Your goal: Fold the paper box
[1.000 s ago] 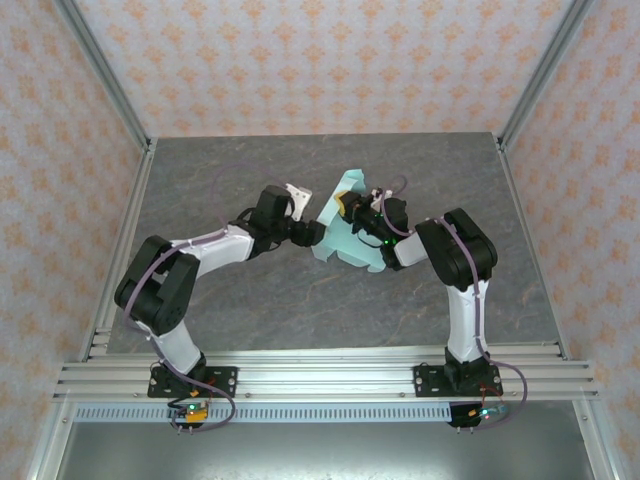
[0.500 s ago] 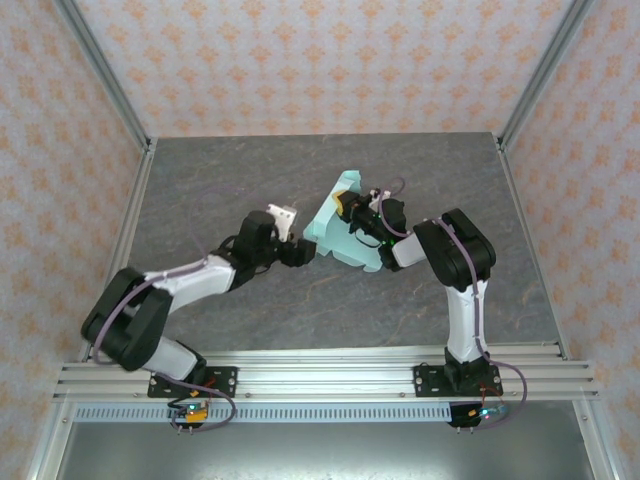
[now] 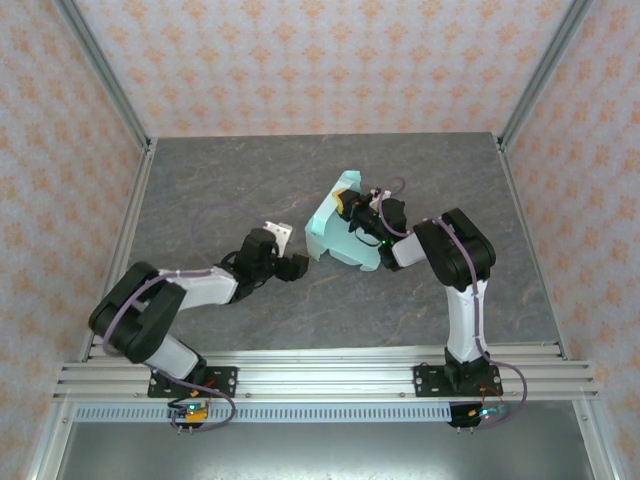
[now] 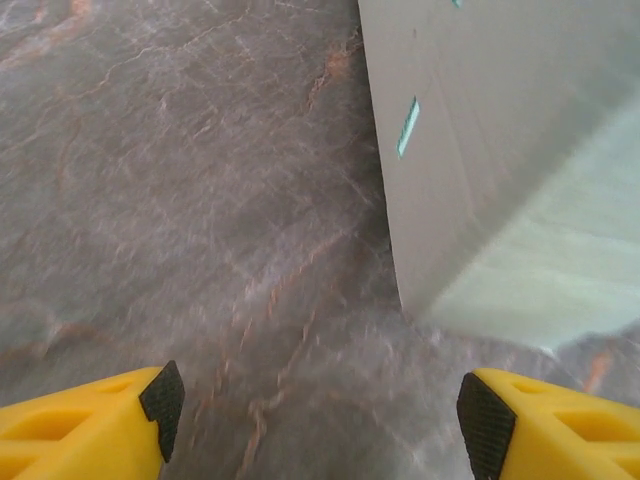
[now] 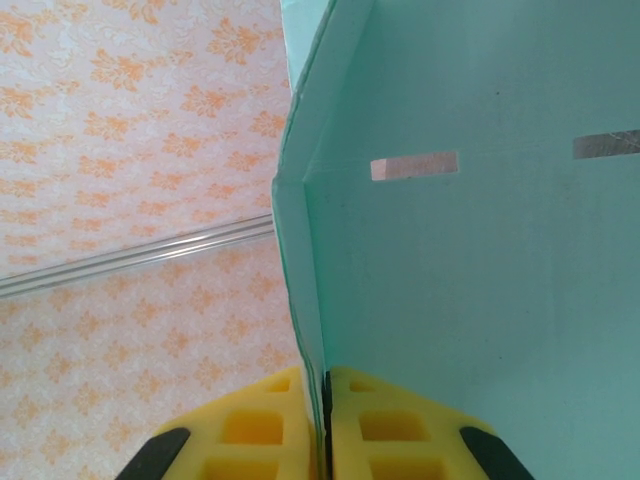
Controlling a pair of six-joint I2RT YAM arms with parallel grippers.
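A dark, marbled grey bench (image 3: 220,180) is seen from above, with two robot arms reaching inward from its near edge.

The right gripper (image 3: 347,207) is clenched on the paper box (image 3: 330,238), a pale mint-blue die-cut card sheet. The sheet is partly folded, with panels standing at angles. In the right wrist view, the gripper's yellow fingers (image 5: 260,420) press together on the thin edge of one upright panel, which rises straight ahead of the gripper. A second panel meets the first at a crease and spreads away to the gripper's right. It is pierced by two narrow slots (image 5: 414,165). Past the card, on the gripper's left, stands an orange-patterned wall (image 5: 130,120).

The left gripper (image 3: 297,266) is released and holds nothing. Its yellow, black-padded fingertips (image 4: 160,400) sit wide apart above bare bench. The box is just ahead of this gripper and toward its right side, near but apart from it. In the left wrist view the card's lower corner appears to rest on the bench, though blur makes the contact uncertain.
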